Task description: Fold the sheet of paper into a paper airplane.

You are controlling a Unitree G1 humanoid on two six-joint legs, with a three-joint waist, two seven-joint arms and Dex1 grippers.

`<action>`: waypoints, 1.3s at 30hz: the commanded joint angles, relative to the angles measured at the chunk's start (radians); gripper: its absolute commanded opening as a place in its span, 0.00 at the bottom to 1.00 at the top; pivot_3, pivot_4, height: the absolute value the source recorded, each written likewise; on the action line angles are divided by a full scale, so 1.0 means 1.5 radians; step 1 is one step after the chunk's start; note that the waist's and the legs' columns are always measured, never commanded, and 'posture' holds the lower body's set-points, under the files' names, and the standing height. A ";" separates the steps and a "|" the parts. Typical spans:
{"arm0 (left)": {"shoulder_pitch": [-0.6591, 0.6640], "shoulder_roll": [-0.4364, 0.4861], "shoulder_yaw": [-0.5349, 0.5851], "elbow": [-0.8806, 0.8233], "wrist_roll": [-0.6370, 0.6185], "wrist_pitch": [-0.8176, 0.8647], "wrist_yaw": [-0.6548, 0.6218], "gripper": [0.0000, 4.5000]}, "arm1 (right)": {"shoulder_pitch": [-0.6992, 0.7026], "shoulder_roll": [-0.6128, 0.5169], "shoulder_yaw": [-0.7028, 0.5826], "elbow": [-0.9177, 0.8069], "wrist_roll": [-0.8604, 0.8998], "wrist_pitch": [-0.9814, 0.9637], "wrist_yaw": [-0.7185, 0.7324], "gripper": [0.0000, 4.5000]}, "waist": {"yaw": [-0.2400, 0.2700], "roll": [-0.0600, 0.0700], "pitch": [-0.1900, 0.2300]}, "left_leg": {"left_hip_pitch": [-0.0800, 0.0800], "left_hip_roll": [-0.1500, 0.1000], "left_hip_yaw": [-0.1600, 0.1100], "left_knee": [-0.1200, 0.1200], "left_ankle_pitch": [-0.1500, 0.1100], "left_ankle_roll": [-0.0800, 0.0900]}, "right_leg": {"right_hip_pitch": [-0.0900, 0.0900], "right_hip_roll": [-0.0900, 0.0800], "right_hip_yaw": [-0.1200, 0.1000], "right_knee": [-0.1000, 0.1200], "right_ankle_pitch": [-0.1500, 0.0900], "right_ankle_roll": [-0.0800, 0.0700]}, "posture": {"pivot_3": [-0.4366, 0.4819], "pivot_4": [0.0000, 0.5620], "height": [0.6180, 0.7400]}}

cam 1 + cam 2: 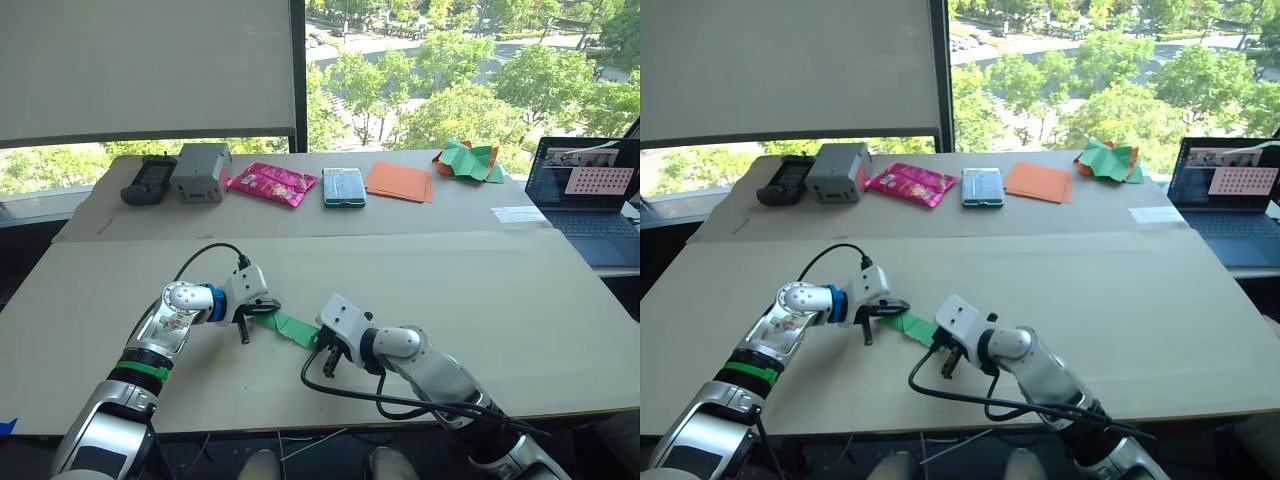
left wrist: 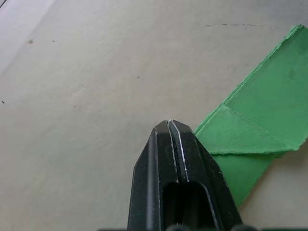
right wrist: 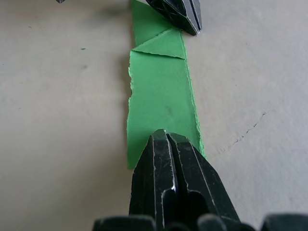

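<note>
The sheet of paper [image 1: 290, 326] is bright green and lies flat on the near table, folded into a narrow strip with a small triangular flap [image 3: 161, 47] at one end. My left gripper [image 1: 268, 306] is shut, its tip resting at the strip's left end beside the flap [image 2: 240, 137]. My right gripper [image 3: 166, 132] is shut, with its tip down on the strip's right end. Nothing sits between either pair of fingers. The paper airplane is out of view.
Along the far table stand a black device [image 1: 148, 180], a grey box [image 1: 200, 172], a pink packet [image 1: 272, 183], a teal case [image 1: 344, 187], orange sheets [image 1: 400, 181] and a crumpled green-and-orange bundle [image 1: 467, 160]. An open laptop [image 1: 590, 190] sits at the right.
</note>
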 commanded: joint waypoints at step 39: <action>0.381 0.067 0.370 -0.550 -0.420 0.437 0.106 0.06 | 0.167 -0.111 -0.200 -0.304 0.102 -0.060 -0.003 0.67 | 0.014 -0.002 0.017 | -0.015 -0.003 0.005 0.000 0.000 0.000 | -0.014 -0.008 -0.005 -0.016 0.000 0.000 | 0.48 0.27 0.72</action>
